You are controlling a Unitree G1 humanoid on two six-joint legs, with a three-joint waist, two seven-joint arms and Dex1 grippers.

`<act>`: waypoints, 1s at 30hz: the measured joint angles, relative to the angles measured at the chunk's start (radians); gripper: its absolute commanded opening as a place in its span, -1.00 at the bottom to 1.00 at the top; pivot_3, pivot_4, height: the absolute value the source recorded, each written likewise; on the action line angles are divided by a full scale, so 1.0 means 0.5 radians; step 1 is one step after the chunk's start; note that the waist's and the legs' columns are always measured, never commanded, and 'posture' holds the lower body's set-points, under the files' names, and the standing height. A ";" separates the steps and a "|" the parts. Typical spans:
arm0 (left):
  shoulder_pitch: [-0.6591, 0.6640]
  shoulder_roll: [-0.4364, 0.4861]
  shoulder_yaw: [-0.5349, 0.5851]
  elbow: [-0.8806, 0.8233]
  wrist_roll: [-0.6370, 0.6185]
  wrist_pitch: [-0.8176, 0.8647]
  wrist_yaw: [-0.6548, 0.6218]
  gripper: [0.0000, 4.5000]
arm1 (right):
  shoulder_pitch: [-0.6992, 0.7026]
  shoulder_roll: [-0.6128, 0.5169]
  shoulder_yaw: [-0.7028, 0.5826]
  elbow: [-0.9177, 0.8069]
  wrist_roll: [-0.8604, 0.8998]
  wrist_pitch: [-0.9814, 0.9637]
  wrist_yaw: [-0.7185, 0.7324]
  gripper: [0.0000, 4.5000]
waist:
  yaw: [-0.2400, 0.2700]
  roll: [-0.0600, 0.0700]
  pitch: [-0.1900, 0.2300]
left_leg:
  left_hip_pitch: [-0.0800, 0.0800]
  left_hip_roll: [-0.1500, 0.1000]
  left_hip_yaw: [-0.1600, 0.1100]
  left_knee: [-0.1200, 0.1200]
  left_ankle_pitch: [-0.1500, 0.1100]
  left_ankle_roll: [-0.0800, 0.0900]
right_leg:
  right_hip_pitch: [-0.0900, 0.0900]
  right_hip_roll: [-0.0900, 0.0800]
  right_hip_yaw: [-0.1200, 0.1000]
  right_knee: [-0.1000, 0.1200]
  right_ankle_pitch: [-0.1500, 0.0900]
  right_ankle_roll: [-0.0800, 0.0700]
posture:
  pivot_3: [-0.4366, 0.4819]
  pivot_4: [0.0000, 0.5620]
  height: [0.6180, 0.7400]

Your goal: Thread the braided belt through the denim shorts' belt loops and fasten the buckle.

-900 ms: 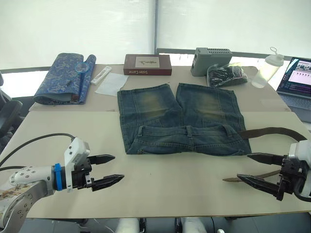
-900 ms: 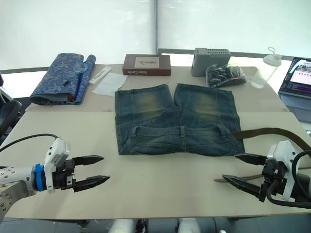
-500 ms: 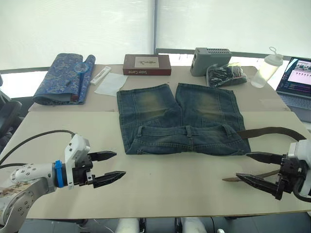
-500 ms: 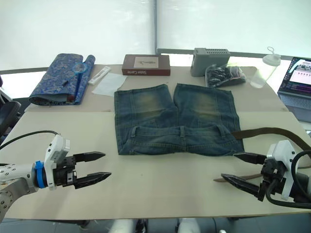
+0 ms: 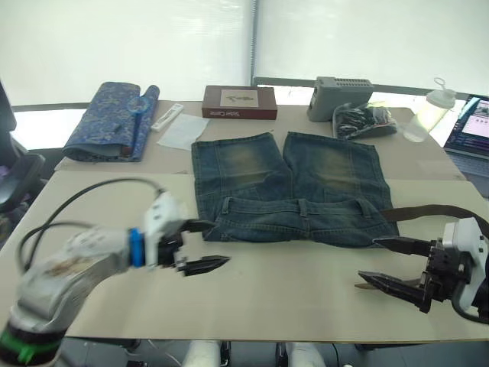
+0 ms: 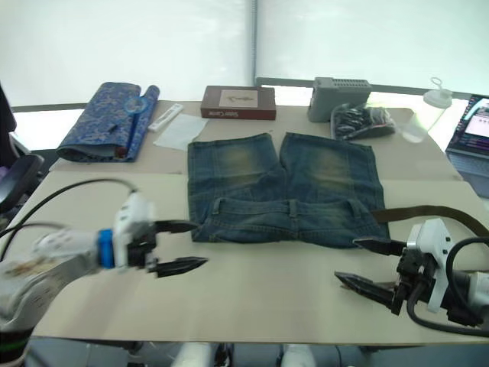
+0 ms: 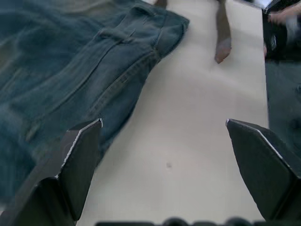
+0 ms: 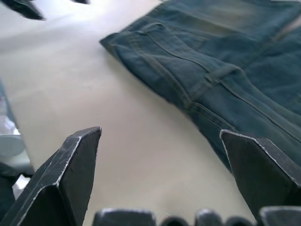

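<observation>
**Belt lies off your right arm; nothing threaded yet**

The dark blue, faded denim shorts (image 5: pixel 294 189) lie flat mid-bench, waistband toward you, with the small denim belt loops (image 5: pixel 305 207) along that near edge. The long dark-brown braided belt (image 5: pixel 432 212) comes out from the shorts' right waist corner and runs across the bench to your right, its long axis roughly in line with the waistband. A loose brown end (image 7: pixel 222 49) shows in the left wrist view, on the bare beige bench (image 5: pixel 290 290) just off that same corner. You cannot pick out the buckle here.

Your right gripper (image 5: pixel 393 264) hovers just in front of that strap, jaws spread wide and holding nothing. Your left gripper (image 5: pixel 205 245) sits at the shorts' left waist corner, jaws also spread and empty, well apart from the belt.

So the right arm is the nearer one by far. The belt looks to sit just beyond and to the outside of its jaws, so the reach would probably go forward and slightly right, closing across the strap's width.
</observation>
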State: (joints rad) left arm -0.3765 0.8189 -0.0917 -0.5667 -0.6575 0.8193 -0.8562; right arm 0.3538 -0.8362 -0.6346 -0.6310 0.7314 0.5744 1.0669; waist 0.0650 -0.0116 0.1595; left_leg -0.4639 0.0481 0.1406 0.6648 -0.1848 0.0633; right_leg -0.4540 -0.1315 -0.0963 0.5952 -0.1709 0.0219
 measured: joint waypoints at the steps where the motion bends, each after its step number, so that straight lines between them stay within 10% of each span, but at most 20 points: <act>1: -0.174 -0.056 -0.140 0.074 0.060 0.040 -0.008 0.99 | 0.052 0.034 -0.022 -0.021 -0.003 -0.021 -0.001 1.00 | 0.009 0.000 0.000 | 0.002 -0.001 -0.001 0.003 0.000 0.000 | 0.007 0.000 -0.001 0.001 0.001 0.002 | -0.05 -0.47 0.49; 7: -0.987 -0.547 -0.826 0.840 0.542 -0.039 -0.147 0.99 | 0.280 0.130 -0.173 -0.111 -0.011 -0.117 0.000 1.00 | -0.009 0.000 0.000 | 0.002 0.002 -0.003 0.025 -0.007 0.012 | 0.023 0.003 -0.001 0.002 0.002 0.004 | -0.05 -0.47 0.49; 16: -1.320 -1.225 -1.196 1.943 1.114 -0.515 -0.180 0.99 | 0.277 0.153 -0.242 -0.112 -0.087 -0.228 -0.076 1.00 | -0.044 -0.001 0.001 | 0.001 0.001 -0.008 0.026 -0.008 0.013 | 0.023 0.002 -0.003 0.002 0.002 0.004 | -0.05 -0.47 0.49; 26: -1.354 -1.275 -1.147 2.137 1.384 -0.718 -0.301 -0.79 | 0.255 0.152 -0.206 -0.101 -0.189 -0.261 -0.132 1.00 | -0.050 0.000 0.000 | 0.007 0.001 -0.012 0.025 -0.008 0.013 | 0.025 0.000 -0.006 -0.001 0.002 0.005 | -0.05 -0.47 0.49; 30: -1.231 -1.088 -1.076 1.812 1.374 -0.547 -0.440 -0.93 | 0.250 0.135 -0.206 -0.094 -0.195 -0.261 -0.129 1.00 | -0.083 0.000 0.000 | 0.007 0.003 -0.011 0.022 -0.009 0.012 | 0.027 0.001 -0.005 0.002 0.002 0.005 | -0.05 -0.47 0.49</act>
State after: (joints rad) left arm -0.9919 0.2749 -0.6296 0.3393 0.0296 0.5458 -1.0761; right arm 0.4787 -0.7689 -0.7377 -0.6782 0.6340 0.4437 1.0026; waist 0.0236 -0.0113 0.1594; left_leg -0.4605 0.0494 0.1350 0.6760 -0.1893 0.0694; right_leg -0.4405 -0.1312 -0.0986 0.5964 -0.1698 0.0243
